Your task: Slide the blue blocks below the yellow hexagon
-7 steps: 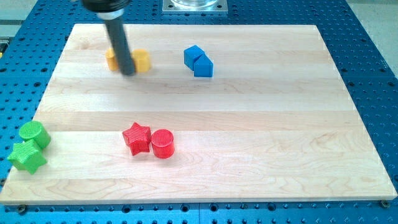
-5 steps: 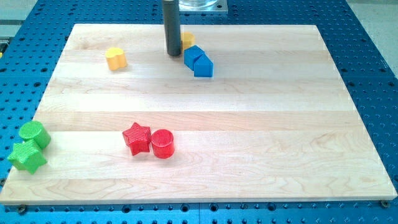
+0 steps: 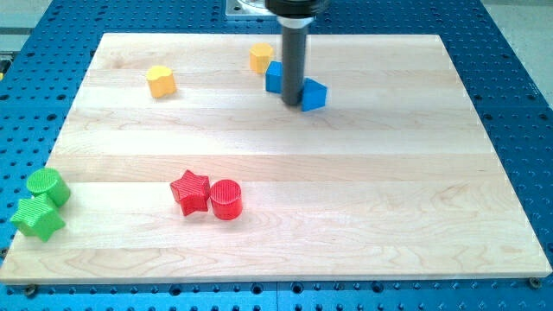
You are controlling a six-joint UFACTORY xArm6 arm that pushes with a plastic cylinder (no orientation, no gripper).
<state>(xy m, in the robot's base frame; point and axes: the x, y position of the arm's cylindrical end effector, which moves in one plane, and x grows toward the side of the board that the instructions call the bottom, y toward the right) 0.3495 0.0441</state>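
My tip (image 3: 293,103) is down on the board between two blue blocks, touching or nearly touching both. One blue block (image 3: 275,76) sits just left of the rod, partly hidden by it. The other blue block (image 3: 314,94) sits just right of the tip. A yellow hexagon (image 3: 261,57) lies directly above the left blue block, near the view's top edge of the wooden board (image 3: 415,173). A second yellow block (image 3: 161,81) lies at the upper left.
A red star (image 3: 190,191) and a red cylinder (image 3: 225,199) sit together at lower centre-left. A green cylinder (image 3: 47,186) and a green star (image 3: 38,217) sit at the board's lower left corner.
The rod swept right along the top, carrying one yellow block to the top centre. It then went between the two blue blocks, splitting them: one moved right, one stays under the hexagon.
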